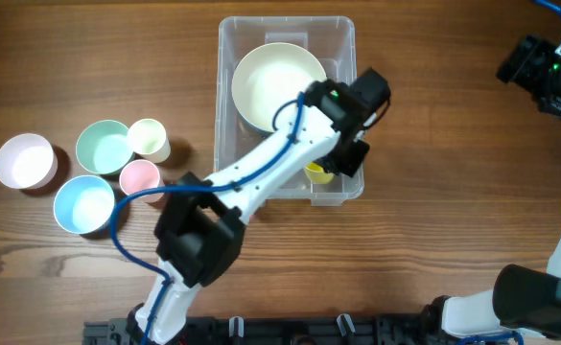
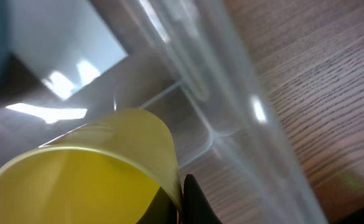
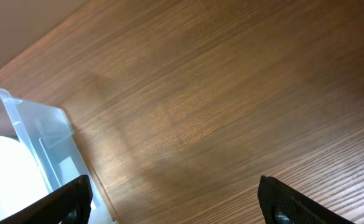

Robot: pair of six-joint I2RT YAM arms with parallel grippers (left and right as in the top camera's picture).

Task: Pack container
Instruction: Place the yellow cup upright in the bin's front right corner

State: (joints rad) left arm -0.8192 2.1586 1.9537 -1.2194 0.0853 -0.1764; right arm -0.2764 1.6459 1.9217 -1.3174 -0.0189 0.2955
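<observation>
The clear plastic container (image 1: 342, 29) stands at the table's middle back, with a cream bowl (image 1: 270, 81) inside it. My left gripper (image 1: 342, 158) reaches into its near right corner and is shut on the rim of a yellow cup (image 1: 318, 173). In the left wrist view the yellow cup (image 2: 88, 174) fills the lower left, pinched by a black finger (image 2: 194, 202), with the container wall (image 2: 231, 81) beside it. My right gripper (image 3: 172, 199) is open and empty above bare table; it sits at the far right in the overhead view (image 1: 549, 72). The container's corner (image 3: 42, 130) shows at its left.
Left of the container stand a pink-white bowl (image 1: 24, 160), a mint bowl (image 1: 104, 146), a blue bowl (image 1: 83, 203), a pale yellow cup (image 1: 149, 138) and a pink cup (image 1: 140, 177). The left arm (image 1: 251, 182) crosses the container's front edge.
</observation>
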